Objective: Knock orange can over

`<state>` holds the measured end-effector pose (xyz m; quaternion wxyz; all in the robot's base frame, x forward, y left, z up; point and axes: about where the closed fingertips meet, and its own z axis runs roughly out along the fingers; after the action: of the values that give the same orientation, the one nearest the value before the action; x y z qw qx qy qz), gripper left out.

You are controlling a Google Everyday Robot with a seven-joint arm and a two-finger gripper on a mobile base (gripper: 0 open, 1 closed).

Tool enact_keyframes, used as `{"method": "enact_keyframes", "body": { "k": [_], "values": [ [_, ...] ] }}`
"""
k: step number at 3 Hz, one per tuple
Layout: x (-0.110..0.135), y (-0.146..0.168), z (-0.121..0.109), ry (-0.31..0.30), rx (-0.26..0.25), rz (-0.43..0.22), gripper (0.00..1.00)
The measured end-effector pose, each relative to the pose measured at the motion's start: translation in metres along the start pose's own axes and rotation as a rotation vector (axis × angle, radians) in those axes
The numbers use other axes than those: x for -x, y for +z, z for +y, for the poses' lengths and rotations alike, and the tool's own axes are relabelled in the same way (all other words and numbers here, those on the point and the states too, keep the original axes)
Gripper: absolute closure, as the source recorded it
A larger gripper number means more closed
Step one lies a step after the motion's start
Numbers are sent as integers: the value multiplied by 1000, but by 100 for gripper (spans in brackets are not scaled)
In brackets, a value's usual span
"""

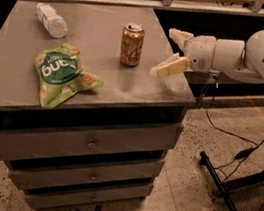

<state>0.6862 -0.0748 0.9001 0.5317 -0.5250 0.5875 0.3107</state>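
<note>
The orange can (131, 45) stands upright near the middle-right of the grey cabinet top (125, 86). It is orange-gold with a silver rim and dark script. My gripper (168, 52) reaches in from the right on a white arm. It is open, with one cream finger (180, 36) at the back and the other finger (170, 66) at the front. It hovers over the cabinet's right edge, a short gap to the right of the can, not touching it.
A green snack bag (61, 73) lies at the front left of the top. A clear plastic water bottle (51, 20) lies at the back left. Drawers (90, 143) face the front. A black stand base (231, 188) and cables are on the floor at right.
</note>
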Motion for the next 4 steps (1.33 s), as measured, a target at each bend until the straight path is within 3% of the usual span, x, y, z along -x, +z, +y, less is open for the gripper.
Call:
{"method": "enact_keyframes", "body": {
  "k": [2, 4],
  "values": [
    [-10, 37, -15, -6, 12, -50, 0],
    [-11, 75, -22, 29, 68, -52, 0]
  ]
}}
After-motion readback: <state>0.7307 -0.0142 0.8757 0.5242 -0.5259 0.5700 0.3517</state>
